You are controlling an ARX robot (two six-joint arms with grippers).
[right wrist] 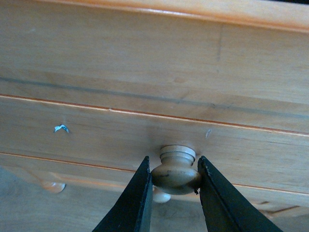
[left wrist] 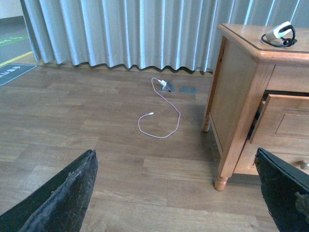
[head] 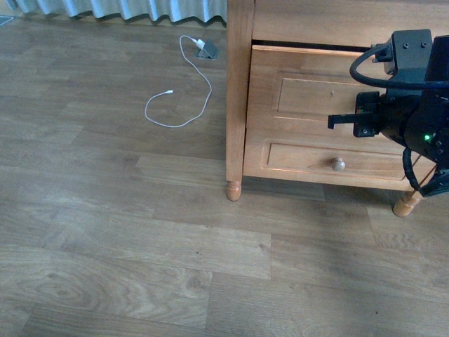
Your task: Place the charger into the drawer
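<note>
Right wrist view: the right gripper (right wrist: 174, 163) is clamped on the pale round knob (right wrist: 176, 173) of the drawer (head: 302, 70), one dark finger (right wrist: 137, 195) touching each side of it. In the front view the right arm (head: 410, 105) reaches level across the front of the nightstand (left wrist: 236, 87), hiding that knob and the drawer's right part. The drawer stands a little way out of the nightstand, with a dark gap showing along its top and side.

The left gripper (left wrist: 175, 152) hangs low over the floor (head: 105, 246), well out from the nightstand's side, its jaws spread wide and holding nothing.

The charger (left wrist: 279, 33) lies on top of the nightstand, near its front edge, black cable looped about the white block.

The floor is grey-brown wood plank; a pale pleated curtain (left wrist: 120, 34) hangs behind the nightstand. A white cable (head: 179, 98) curls over the floor beside the nightstand, running to a grey adapter (head: 208, 50) near the curtain. The lower drawer (head: 302, 158) is closed.
</note>
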